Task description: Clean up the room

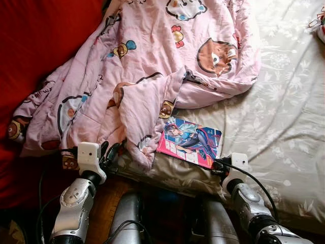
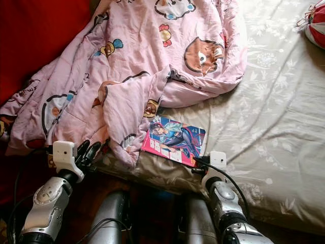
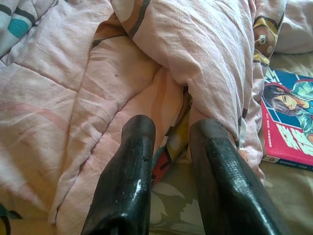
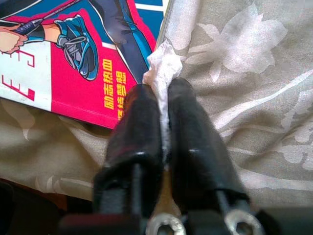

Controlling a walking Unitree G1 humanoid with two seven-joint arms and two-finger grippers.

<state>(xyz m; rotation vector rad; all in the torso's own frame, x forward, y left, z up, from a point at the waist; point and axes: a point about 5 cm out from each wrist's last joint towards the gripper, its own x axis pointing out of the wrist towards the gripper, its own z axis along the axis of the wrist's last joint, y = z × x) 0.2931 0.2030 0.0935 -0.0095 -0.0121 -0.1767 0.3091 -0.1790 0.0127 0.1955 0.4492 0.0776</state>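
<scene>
A pink cartoon-print blanket (image 1: pixel 142 66) lies crumpled across the left half of the bed. A comic book (image 1: pixel 190 141) with a pink and blue cover rests by the bed's front edge, right beside the blanket's flap. My left gripper (image 1: pixel 112 151) is open, its fingertips (image 3: pixel 139 129) right at the blanket's lower fold (image 3: pixel 205 58). My right gripper (image 4: pixel 164 93) is shut on a small crumpled white tissue (image 4: pixel 160 68), just off the book's near right corner (image 4: pixel 98 83) and over the sheet.
The bed has a grey floral sheet (image 1: pixel 274 117), bare on the right. A red cover (image 1: pixel 35 40) sits at the left. A red and white object (image 2: pixel 317 23) lies at the far right corner. Wooden floor (image 1: pixel 104 213) is below the bed edge.
</scene>
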